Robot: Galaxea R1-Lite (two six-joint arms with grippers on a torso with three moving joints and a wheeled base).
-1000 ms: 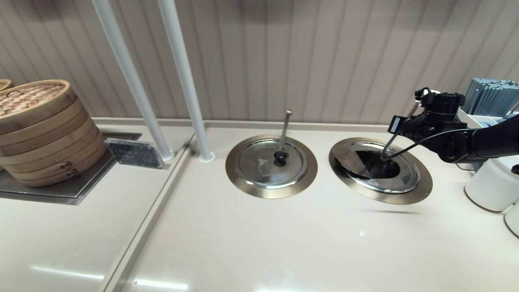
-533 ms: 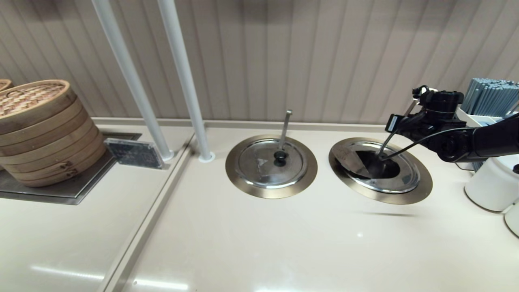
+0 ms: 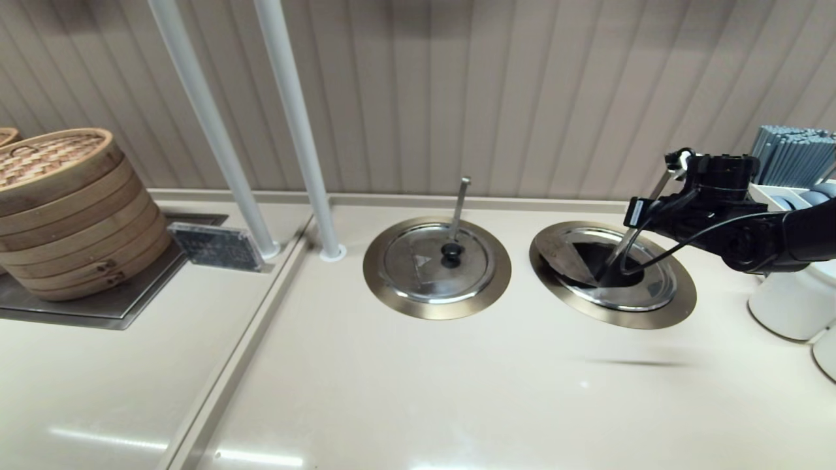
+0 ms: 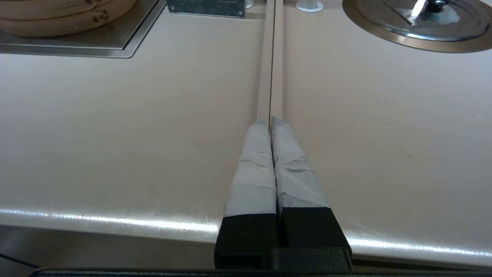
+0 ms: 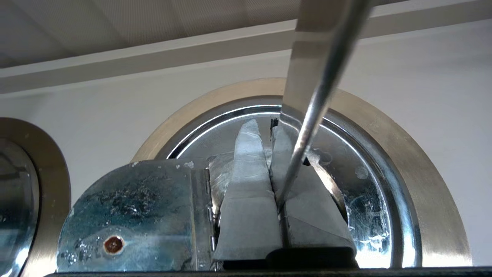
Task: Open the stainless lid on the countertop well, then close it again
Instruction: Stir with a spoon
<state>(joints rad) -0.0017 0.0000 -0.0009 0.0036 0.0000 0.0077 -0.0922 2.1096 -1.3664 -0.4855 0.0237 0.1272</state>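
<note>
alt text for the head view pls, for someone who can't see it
The right claw hovers over the countertop well, whose stainless lid is folded open, the slanting ladle handle rising beside the claw. To the left, the twin lid is closed; bamboo steamers stand far left.

We see a cream desk (image 3: 418, 391) under a beige ribbed wall (image 3: 522, 91). Both bronze collars ring shiny steel: the twin lid (image 3: 424, 264) carries a black knob (image 3: 450, 250), while the countertop well (image 3: 610, 271) gapes black beside its folded, silver stainless lid (image 5: 134, 215). The bamboo steamer (image 3: 65, 209) is tan with a woven top. The right claw (image 5: 271, 154) has grey-taped fingers (image 5: 248, 192) on black.
</note>
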